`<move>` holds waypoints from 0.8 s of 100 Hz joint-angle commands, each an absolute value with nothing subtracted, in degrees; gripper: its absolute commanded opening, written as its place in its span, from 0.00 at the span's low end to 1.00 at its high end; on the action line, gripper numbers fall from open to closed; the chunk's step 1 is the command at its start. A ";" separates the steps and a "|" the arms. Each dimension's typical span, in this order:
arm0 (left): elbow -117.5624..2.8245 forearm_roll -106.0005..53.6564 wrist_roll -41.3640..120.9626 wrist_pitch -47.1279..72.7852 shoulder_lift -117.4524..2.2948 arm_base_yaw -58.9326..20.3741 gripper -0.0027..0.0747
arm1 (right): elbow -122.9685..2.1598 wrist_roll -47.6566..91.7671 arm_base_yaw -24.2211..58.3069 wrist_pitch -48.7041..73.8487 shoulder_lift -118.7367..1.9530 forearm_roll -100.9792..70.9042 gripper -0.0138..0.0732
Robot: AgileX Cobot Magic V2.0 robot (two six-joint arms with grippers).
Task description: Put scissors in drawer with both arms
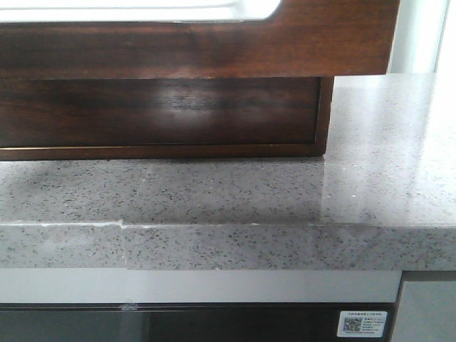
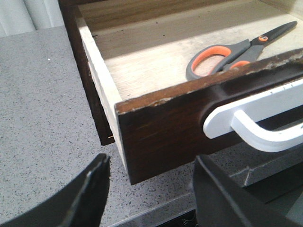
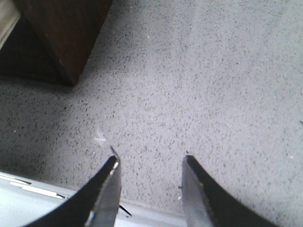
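Both pairs of jaws are standing parted with nothing between them: the left gripper (image 2: 149, 189) is hovering just in front of the drawer (image 2: 165, 127), its dark fingers (image 2: 90, 189) spread over the speckled grey countertop (image 2: 42, 118), and the right gripper (image 3: 149, 189) is hanging released above bare countertop (image 3: 213, 85) beside a dark wood corner (image 3: 66, 33). In the left wrist view the drawer is sitting pulled out, its glossy reddish-brown front showing a chipped, pale-scuffed top edge and a white handle (image 2: 258, 120) filling the round-cornered cutout. The scissors (image 2: 236, 49) are lying flat inside the drawer on its pale wood floor, grey blades closed and pointing toward the right, orange-lined finger loops resting close behind the drawer front. In the front view the drawer front (image 1: 199, 50) is filling the upper part of the frame, with a white strip showing through the cutout along its top edge, and a darker wood panel (image 1: 157, 114) is sitting beneath it on the countertop (image 1: 214, 192). A small white sticker (image 1: 363, 324) with a square code and tiny printed lines is showing on the dark surface below the counter edge; its writing is too small to read.
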State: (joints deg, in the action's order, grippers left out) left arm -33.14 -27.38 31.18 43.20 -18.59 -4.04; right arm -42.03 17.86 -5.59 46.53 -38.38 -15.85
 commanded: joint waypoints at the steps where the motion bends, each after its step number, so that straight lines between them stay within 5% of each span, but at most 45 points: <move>1: -34.60 -29.11 30.51 39.18 -19.35 -4.36 0.51 | -41.89 17.94 -5.97 41.42 -36.42 -16.75 0.46; 19: -34.60 -29.11 30.51 39.18 -19.35 -4.36 0.46 | -41.50 17.94 -5.97 41.34 -35.30 -16.75 0.36; 41: -34.60 -29.11 30.51 39.18 -19.35 -4.36 0.14 | -41.50 17.94 -5.97 41.34 -35.30 -16.85 0.08; 51: -34.60 -29.11 30.51 39.18 -19.35 -4.36 0.01 | -41.50 17.94 -5.97 41.29 -35.30 -16.85 0.08; 80: -34.60 -29.11 30.51 39.65 -19.35 -4.36 0.01 | -41.50 17.94 -5.97 41.33 -35.30 -16.85 0.08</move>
